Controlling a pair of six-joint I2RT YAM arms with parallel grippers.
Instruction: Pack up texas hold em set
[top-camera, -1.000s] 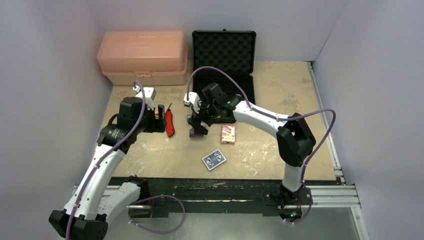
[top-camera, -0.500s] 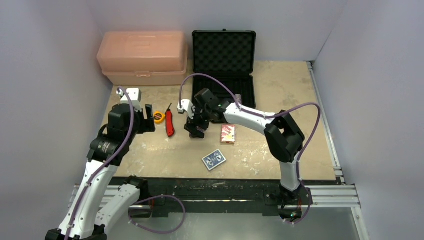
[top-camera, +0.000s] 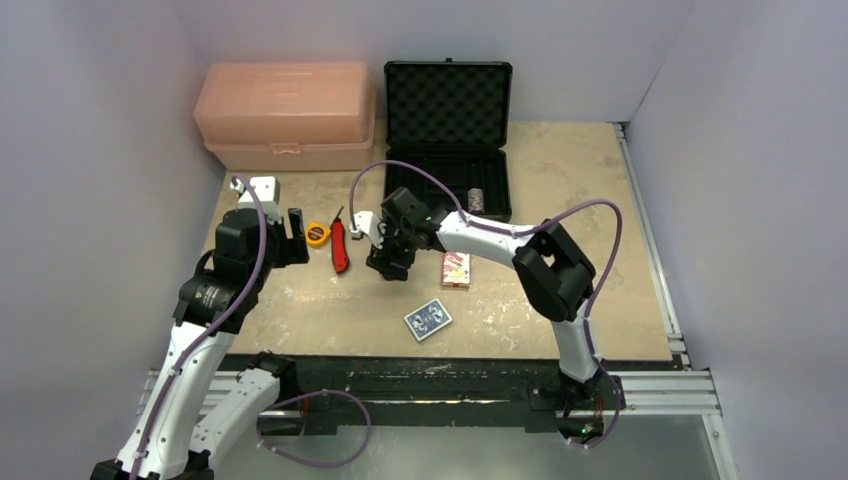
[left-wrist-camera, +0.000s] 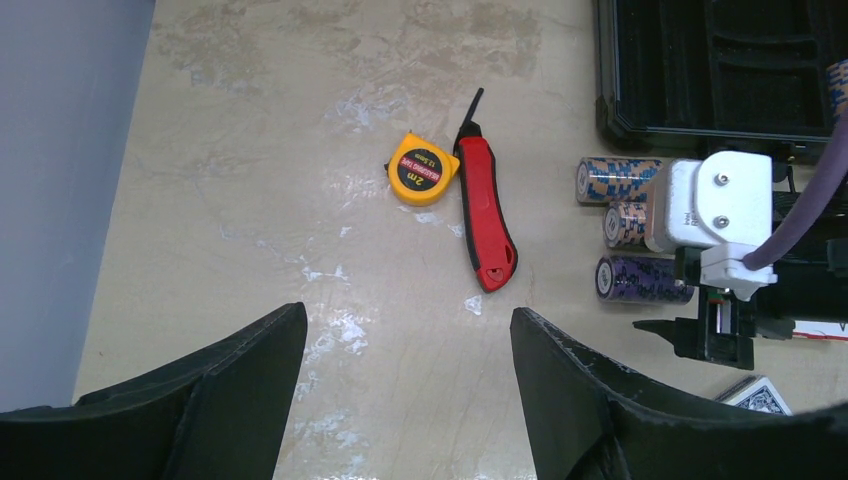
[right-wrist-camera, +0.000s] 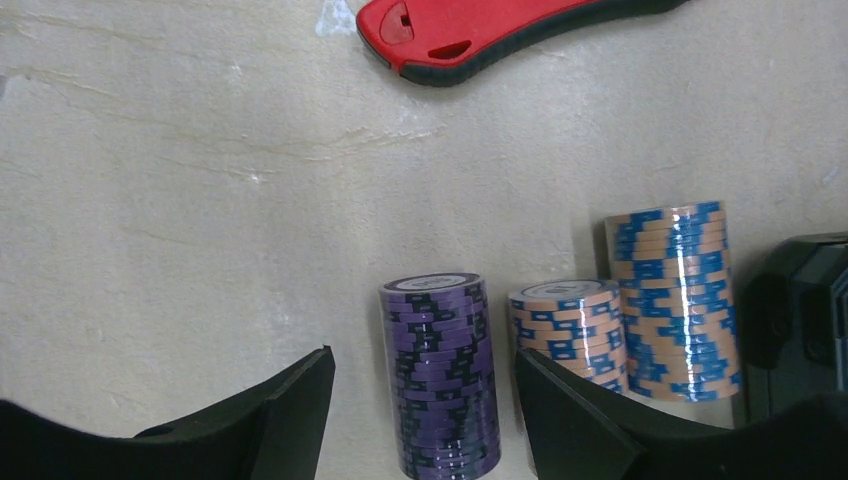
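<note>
Right hand (right-wrist-camera: 422, 365) straddles purple chip stack (right-wrist-camera: 440, 390), spread wide, gaps both sides. Centre first; keep off neighbouring orange stack (right-wrist-camera: 560, 335) when squeezing.

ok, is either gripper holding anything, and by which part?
Nothing held. Right gripper straddles the purple chip stack, gaps visible on both sides; left gripper open, empty.

You've got smooth plastic-looking chip stacks (right-wrist-camera: 440, 380), scuffed matt tabletop (right-wrist-camera: 150, 200), glossy red plastic knife (right-wrist-camera: 500, 30), egg-crate foam lining the case (top-camera: 448, 100) at 12 o'clock.
</note>
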